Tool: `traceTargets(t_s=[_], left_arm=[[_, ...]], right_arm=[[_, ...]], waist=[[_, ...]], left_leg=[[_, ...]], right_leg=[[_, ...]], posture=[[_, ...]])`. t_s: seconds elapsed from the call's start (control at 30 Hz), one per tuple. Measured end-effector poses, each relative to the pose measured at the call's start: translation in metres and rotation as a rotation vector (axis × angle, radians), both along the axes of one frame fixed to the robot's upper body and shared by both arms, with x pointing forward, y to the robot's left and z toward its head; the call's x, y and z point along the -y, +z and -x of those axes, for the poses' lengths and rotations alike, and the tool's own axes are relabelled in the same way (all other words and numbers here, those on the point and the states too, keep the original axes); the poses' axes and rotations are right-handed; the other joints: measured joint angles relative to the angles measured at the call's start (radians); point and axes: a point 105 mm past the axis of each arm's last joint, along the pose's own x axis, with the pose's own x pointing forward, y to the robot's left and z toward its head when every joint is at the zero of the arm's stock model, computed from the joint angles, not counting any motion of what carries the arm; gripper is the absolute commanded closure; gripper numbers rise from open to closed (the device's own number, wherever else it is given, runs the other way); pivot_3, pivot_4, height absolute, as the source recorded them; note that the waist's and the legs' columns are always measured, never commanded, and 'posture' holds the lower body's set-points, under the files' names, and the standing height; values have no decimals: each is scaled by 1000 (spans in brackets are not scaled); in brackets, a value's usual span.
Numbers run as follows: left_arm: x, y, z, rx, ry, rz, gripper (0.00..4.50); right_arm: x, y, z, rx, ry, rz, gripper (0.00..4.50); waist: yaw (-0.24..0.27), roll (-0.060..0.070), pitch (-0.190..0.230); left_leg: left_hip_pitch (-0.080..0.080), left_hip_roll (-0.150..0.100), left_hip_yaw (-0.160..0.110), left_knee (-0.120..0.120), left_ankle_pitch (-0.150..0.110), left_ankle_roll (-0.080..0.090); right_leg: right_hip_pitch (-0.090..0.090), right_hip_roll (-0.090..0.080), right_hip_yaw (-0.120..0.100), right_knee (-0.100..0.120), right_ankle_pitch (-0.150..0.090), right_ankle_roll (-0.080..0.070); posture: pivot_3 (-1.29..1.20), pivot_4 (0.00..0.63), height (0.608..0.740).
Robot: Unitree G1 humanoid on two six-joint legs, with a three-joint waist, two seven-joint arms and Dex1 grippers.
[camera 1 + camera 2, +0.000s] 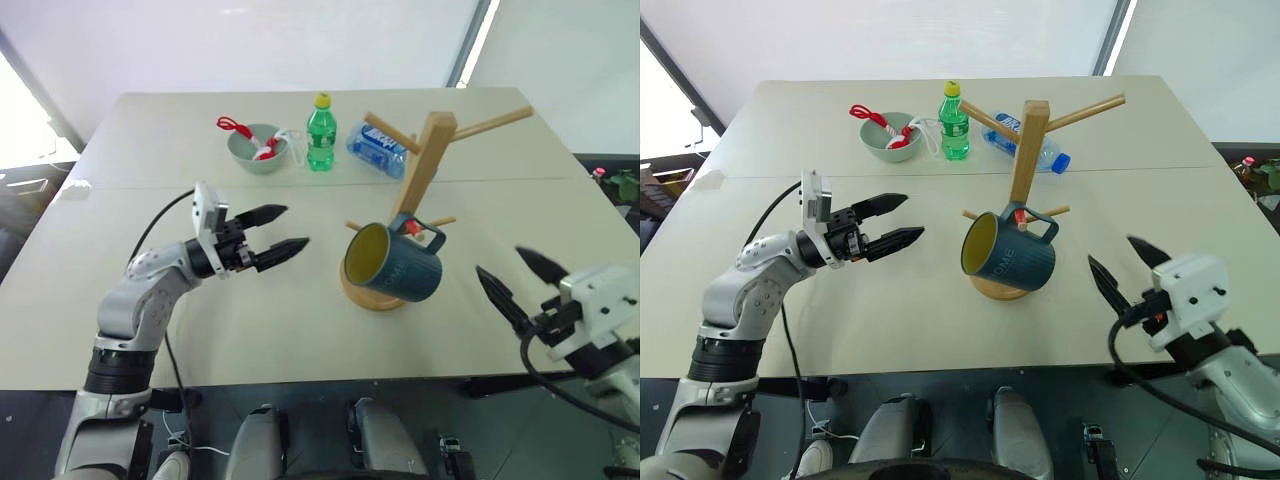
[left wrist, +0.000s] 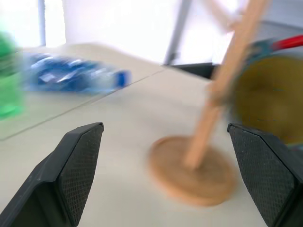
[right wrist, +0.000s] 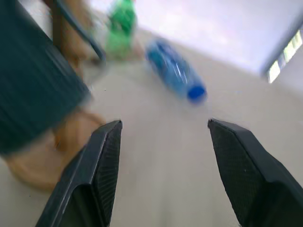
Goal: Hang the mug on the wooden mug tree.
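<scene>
Nearest, both grippers hover with jaws spread, holding nothing: left gripper (image 1: 285, 228), right gripper (image 1: 510, 278). Between them one mug (image 1: 395, 263) hangs by its handle from a low peg of the mug tree (image 1: 425, 165), tilted, mouth facing left; it hides part of the base. Beyond are one bowl (image 1: 255, 150) and two bottles.

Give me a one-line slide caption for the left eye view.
Teal mug hangs by its handle on the wooden mug tree; left gripper and right gripper open, apart from it.
</scene>
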Motion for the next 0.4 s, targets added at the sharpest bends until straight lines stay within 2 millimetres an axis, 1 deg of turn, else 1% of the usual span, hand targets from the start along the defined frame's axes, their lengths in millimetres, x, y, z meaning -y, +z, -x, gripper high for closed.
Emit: traceTargets(t_s=[0.07, 0.17, 0.3, 0.4], left_arm=[[-7, -14, -4, -8, 98, -18, 0], [-18, -28, -5, -18, 208, -41, 0], [-24, -42, -1, -32, 279, -46, 0], [-26, -48, 0, -49, 307, -52, 0]], right_arm=[[12, -15, -8, 6, -52, -51, 1526], [18, -31, -21, 22, -80, -85, 1526], [17, -48, -34, 22, -74, -118, 1526], [12, -53, -40, 20, -51, -127, 1526]], waist=[[0, 0, 0], [2, 0, 0], [5, 1, 0], [6, 1, 0]], left_leg=[[0, 0, 1, 0, 0, 0], [0, 0, 0, 0, 0, 0], [-1, 0, 0, -2, 0, 0], [-1, 0, 0, -2, 0, 0]], right_leg=[[0, -1, 0, 0, 0, 0], [-1, 0, 0, 1, 0, 0], [-2, 0, 0, 2, 0, -1], [-2, -1, 0, 2, 0, 0]], posture=[[0, 150, 740], [0, 150, 740], [0, 150, 740], [0, 150, 740]])
